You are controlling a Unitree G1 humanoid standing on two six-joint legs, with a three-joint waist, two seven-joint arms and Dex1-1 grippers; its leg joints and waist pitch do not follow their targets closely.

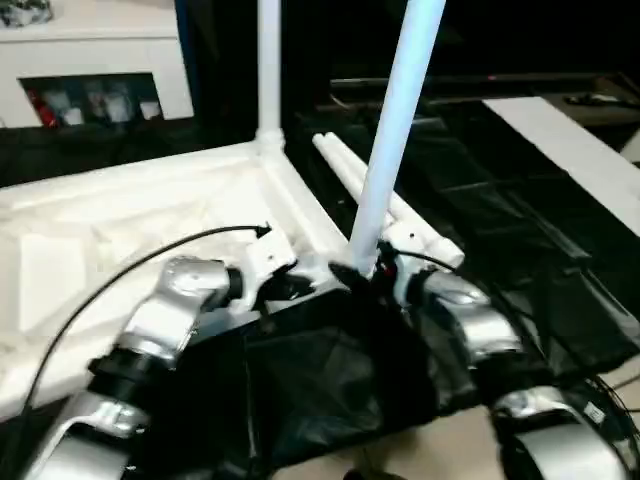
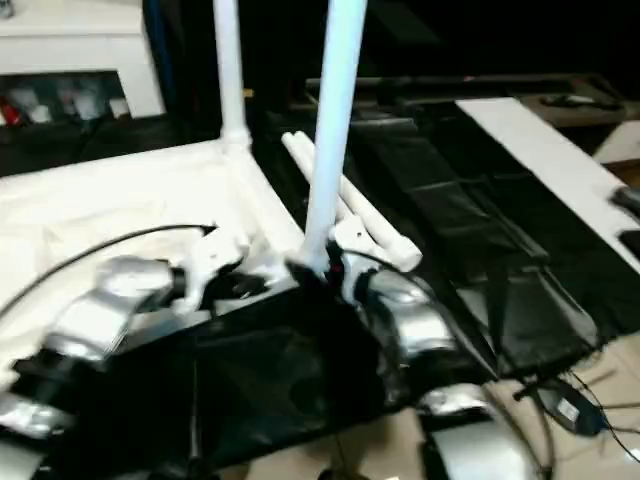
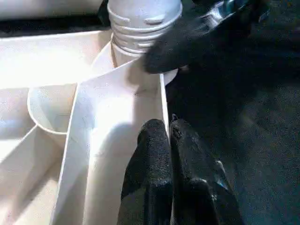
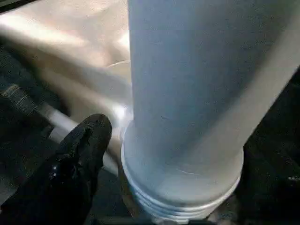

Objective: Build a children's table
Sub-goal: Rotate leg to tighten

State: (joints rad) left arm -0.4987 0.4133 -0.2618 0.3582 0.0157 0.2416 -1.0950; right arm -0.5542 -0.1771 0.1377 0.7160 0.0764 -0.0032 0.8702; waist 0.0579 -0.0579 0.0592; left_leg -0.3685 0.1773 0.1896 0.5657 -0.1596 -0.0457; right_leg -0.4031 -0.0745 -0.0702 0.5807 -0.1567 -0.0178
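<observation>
Table leg (image 1: 395, 130) in right jaws (image 1: 362, 272)

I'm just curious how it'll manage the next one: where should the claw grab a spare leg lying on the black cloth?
Probably take the spare leg farther from the table top, around mid-shaft, coming down from above. It lies flat on the black cloth, slim and round there, and its twin beside it blocks the table side.

White table top (image 1: 150, 230) upside down, two legs (image 1: 268, 70) upright.
</observation>
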